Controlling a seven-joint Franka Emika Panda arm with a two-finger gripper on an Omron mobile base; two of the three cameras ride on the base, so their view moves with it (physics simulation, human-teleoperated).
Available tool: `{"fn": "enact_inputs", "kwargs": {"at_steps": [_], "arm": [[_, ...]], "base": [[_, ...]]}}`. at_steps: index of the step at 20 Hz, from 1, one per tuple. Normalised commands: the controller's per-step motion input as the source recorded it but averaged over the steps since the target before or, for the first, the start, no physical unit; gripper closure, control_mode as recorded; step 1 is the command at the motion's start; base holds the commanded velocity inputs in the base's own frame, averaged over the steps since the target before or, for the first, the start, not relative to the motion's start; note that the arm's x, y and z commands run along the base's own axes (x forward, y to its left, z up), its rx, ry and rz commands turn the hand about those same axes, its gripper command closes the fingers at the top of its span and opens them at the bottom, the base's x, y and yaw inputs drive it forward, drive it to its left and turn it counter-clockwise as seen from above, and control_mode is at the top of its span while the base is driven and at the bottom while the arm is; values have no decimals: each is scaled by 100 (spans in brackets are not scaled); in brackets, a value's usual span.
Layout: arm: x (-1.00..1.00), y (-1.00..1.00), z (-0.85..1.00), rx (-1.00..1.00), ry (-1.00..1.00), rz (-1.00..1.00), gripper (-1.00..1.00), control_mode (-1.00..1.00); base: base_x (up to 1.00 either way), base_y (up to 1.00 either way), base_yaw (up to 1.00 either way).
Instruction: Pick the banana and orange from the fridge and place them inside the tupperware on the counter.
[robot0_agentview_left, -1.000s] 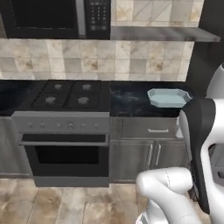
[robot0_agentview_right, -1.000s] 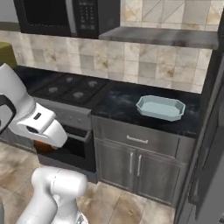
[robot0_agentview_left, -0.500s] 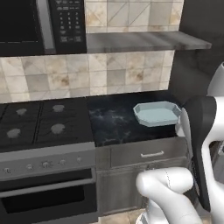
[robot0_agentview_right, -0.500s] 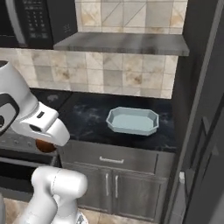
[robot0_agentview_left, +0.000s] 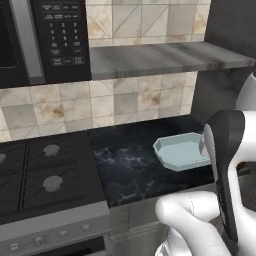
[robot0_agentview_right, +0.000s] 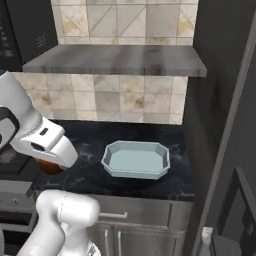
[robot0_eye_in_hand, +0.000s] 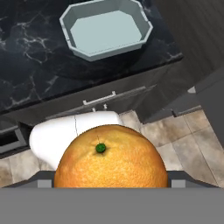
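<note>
Nearest in the hand view: the orange (robot0_eye_in_hand: 111, 156), green stem dot up, gripped between the fingers spread wide around it, and seen in the right base view as a dark orange-brown ball (robot0_agentview_right: 50, 167) under the white hand, out in front of the counter (robot0_agentview_right: 90, 172). Beyond it: grey cabinet fronts with a silver bar handle (robot0_eye_in_hand: 99, 100), then the black marbled counter carrying the pale blue-grey tupperware (robot0_eye_in_hand: 106, 27), open and holding nothing, near the counter's right end beside the tall grey fridge (robot0_agentview_right: 225, 125). Farthest: tiled wall and a grey shelf (robot0_agentview_right: 117, 60) above.
</note>
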Motion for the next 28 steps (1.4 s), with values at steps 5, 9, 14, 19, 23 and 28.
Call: {"fn": "enact_inputs", "kwargs": {"at_steps": [5, 9, 14, 19, 23, 28], "arm": [[0, 0, 0, 0, 0, 0, 100, 100], [0, 0, 0, 0, 0, 0, 100, 100], [16, -8, -14, 0, 0, 0, 100, -100], [34, -21, -29, 0, -4, 0, 100, -100], [42, -15, -39, 0, 0, 0, 100, -100], [56, -23, -33, 2, 0, 1, 100, -100]], "base": [[45, -1, 0], [38, -14, 0], [9, -4, 0], [0, 0, 0], [0, 0, 0], [0, 0, 0]]}}
